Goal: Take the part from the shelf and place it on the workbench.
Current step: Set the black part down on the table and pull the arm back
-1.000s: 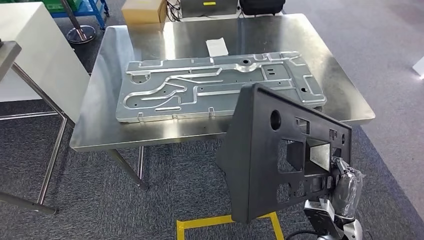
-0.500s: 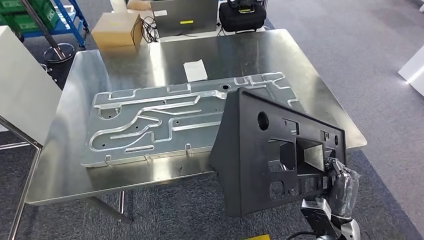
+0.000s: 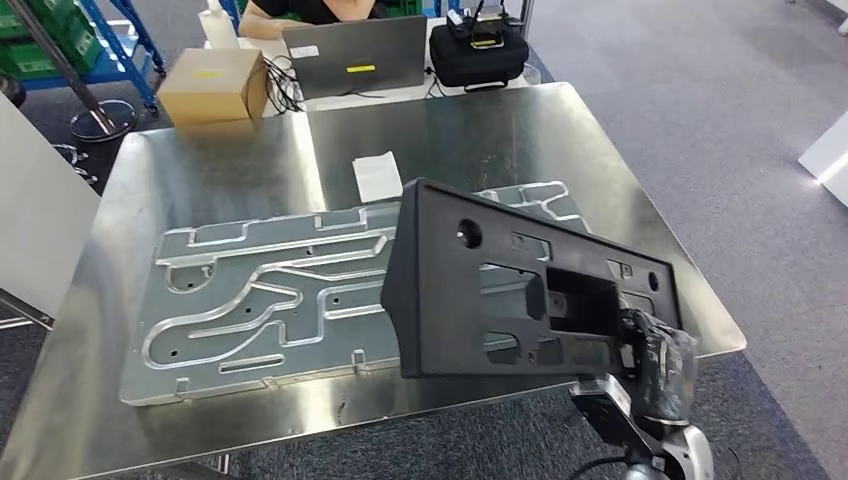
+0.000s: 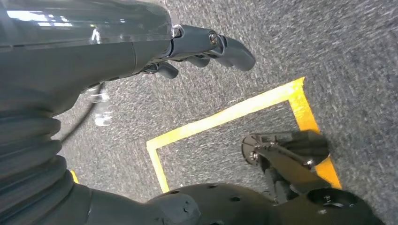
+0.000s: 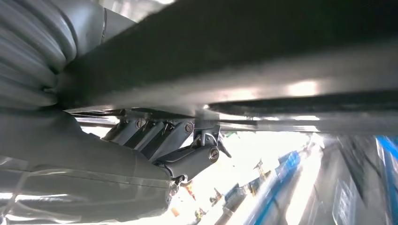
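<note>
We see a black plastic part point(image 3: 500, 295), a flat panel w/ a round hole, several rectangular cutouts and a raised rim, held tilted above the near right edge of the steel workbench point(image 3: 200, 170). Our right hand point(image 3: 655, 355) grasps it at its lower right end, fingers through a cutout. It overlaps the right end of an embossed metal plate point(image 3: 270, 290) lying on the workbench. A white paper slip point(image 3: 377, 175) sits mid-bench toward the far edge. Our left hand point(image 4: 197, 47) hangs over grey carpet, fingers loosely curled, holding nothing.
</note>
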